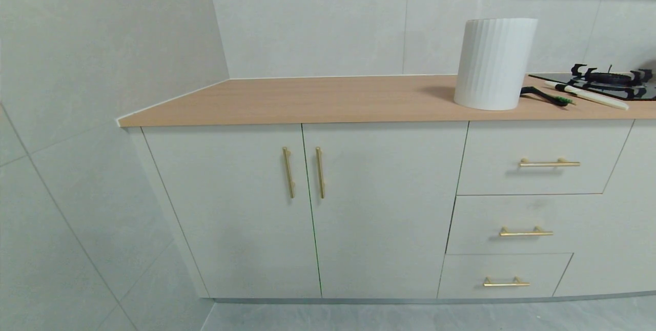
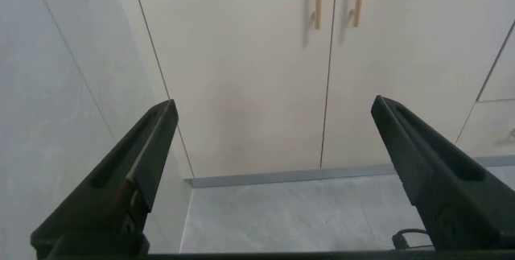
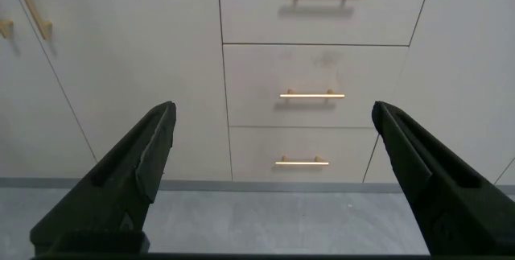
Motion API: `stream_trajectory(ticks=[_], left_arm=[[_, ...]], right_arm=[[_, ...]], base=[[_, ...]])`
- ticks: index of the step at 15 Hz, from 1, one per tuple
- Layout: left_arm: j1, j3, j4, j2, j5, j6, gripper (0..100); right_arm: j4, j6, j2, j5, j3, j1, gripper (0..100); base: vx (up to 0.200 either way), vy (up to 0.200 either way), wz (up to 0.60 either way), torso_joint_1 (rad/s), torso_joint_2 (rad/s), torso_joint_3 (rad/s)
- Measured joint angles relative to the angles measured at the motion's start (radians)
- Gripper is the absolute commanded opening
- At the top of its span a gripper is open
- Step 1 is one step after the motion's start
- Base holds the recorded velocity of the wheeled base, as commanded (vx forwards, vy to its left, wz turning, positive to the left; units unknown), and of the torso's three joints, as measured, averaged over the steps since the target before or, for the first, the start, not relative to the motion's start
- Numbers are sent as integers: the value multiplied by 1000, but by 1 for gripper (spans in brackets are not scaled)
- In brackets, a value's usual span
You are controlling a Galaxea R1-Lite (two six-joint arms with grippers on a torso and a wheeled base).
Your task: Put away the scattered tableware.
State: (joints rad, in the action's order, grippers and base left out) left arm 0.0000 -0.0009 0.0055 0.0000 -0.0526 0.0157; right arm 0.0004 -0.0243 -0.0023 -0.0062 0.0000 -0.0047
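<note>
Light wood-topped counter [image 1: 307, 98] sits over white cabinet fronts: double doors [image 1: 230, 208] with brass bar handles at left, three stacked drawers [image 1: 538, 187] at right. A white ribbed cylindrical holder [image 1: 494, 64] stands upright on the counter, right of centre. Black gas hob [image 1: 612, 82] at far right. Two utensils lie flat between holder and hob (exact types not resolvable): a black-handled utensil with green tip [image 1: 546, 95] just beside the holder's base, and a long white utensil [image 1: 589, 94] right of it. Left tool [image 2: 273, 105]: released, fingers wide, low before the double doors. Right tool [image 3: 273, 111]: released likewise, facing the drawers.
</note>
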Motion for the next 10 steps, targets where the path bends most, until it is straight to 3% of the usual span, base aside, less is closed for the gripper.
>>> stream_trajectory(ticks=[3,10], left_arm=[[0,0,0,0,-2,24,100],[0,1,-1,0,0,17,100]], right_arm=[[1,0,0,0,0,0,100],[1,0,0,0,0,0,100]], base=[[0,-200,0,-1,2,-1],[0,-200,0,2,4,3]])
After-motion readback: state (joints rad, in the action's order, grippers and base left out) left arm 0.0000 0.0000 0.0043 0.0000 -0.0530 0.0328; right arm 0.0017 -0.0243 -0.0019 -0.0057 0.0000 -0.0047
